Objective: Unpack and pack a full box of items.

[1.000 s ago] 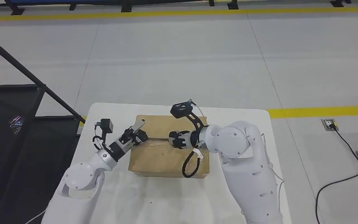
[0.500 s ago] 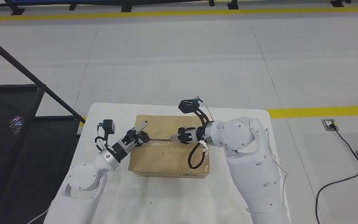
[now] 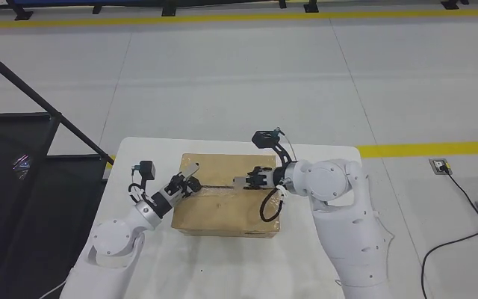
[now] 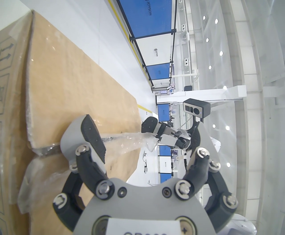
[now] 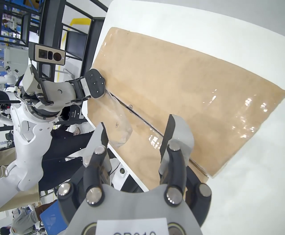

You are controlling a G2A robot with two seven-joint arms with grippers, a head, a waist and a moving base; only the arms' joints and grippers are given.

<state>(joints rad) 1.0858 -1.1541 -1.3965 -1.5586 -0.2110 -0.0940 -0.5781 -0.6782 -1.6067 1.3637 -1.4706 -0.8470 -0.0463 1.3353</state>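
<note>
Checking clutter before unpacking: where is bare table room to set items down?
Bare: the table strip between the box and the near edge; the far left corner. Crowded: the box top, left gripper and right gripper over its seam.

Setting: a large industrial test hall. Indicators:
- a wide pale floor (image 3: 224,75) marked with yellow lane lines (image 3: 418,149)
- a long row of blue partition panels (image 4: 153,17) in black frames along one side
- a high white roof with rows of round ceiling lights (image 4: 221,53)
- a floor socket (image 3: 439,166) set beside a lane line
- a single white work table (image 3: 224,269) standing on the open floor
</note>
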